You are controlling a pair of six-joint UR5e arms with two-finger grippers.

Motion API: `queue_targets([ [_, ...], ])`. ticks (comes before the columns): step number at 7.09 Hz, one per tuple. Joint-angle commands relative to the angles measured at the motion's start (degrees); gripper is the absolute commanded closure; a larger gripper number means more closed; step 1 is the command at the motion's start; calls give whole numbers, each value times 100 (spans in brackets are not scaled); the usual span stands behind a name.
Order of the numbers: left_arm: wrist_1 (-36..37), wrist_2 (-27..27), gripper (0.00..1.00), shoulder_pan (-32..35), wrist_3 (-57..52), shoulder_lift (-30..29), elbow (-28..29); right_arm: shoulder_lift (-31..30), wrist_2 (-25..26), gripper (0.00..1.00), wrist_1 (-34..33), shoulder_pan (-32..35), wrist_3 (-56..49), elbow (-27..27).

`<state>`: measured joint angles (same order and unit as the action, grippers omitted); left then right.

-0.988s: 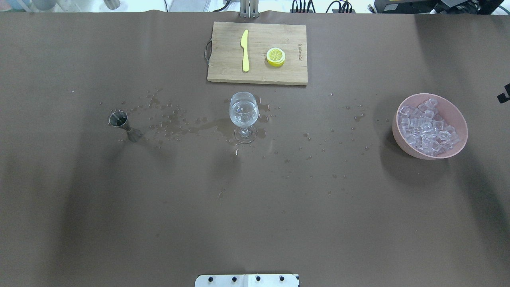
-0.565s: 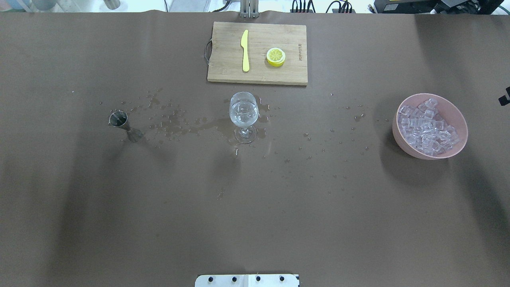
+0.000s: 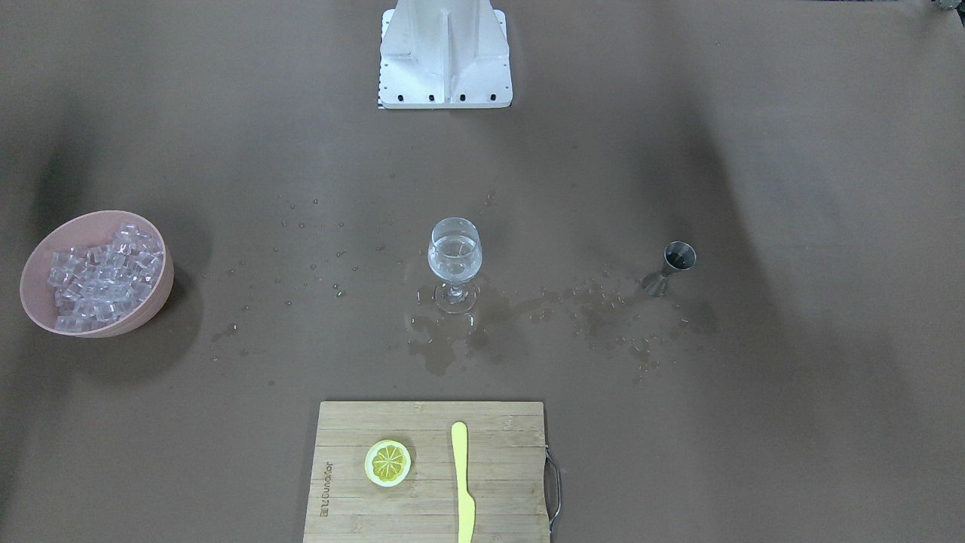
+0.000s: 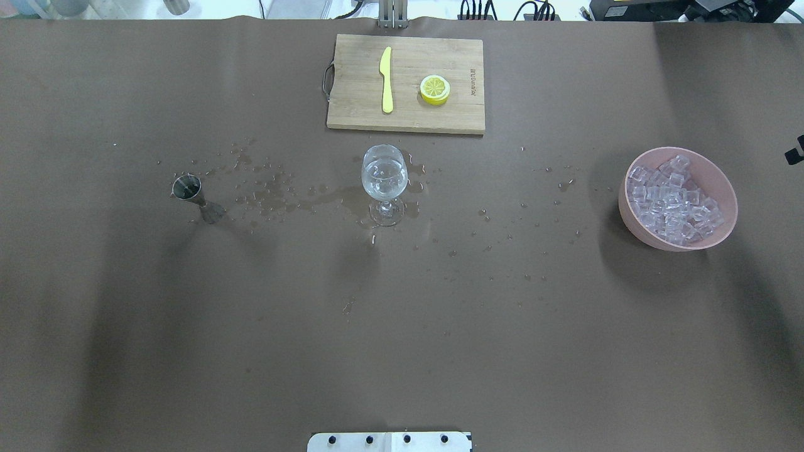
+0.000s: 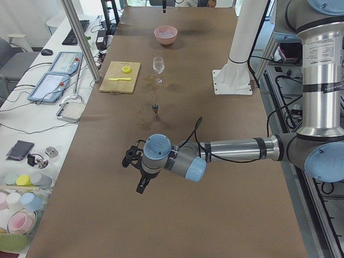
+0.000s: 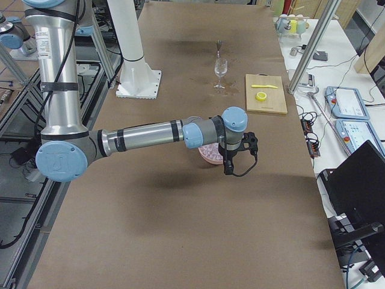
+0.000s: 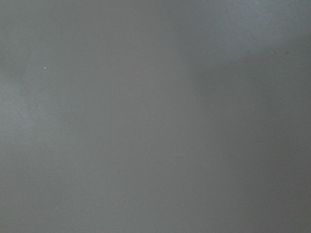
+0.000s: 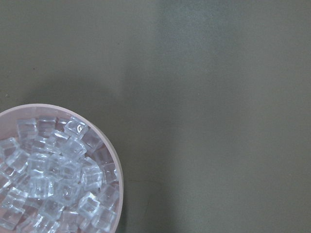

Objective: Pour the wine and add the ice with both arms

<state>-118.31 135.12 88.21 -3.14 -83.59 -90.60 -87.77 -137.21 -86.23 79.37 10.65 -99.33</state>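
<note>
The stemmed glass [image 4: 385, 186] on the surface [image 4: 502, 345] holds wine [image 4: 384, 177]; ice [image 4: 669, 201] fills the pink bowl [image 4: 723, 183]. The left end effector [image 5: 141, 186] and right end effector [image 6: 228, 169] are both wide open

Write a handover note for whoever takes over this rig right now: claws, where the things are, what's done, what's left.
Left claw: over bare table, well away from the jigger; open.
Right claw: hanging beside the pink bowl; open.
Wine: in the stemmed glass mid-table, spilled drops around it.
Ice: heaped in the bowl.
Done: the pour, apparently.
Left: ice into the glass; no cube is in it yet.
</note>
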Motion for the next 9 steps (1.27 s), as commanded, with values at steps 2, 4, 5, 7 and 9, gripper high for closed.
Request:
queue_targets([
  [2,-234,67,1,-32,-38,18,7,-4,-8,0,-7,0,16,-34],
  [4,-587,59,1,-32,15,27,60,5,-8,0,-7,0,16,-34],
  [5,-579,67,1,-41,15,10,68,5,-8,0,-7,0,16,-43],
  [7,-588,756,1,-120,329,-34,68,5,-60,0,-7,-9,24,18],
  [9,-1085,894,2,-1151,1624,-515,24,5,-61,0,-7,-18,24,27],
])
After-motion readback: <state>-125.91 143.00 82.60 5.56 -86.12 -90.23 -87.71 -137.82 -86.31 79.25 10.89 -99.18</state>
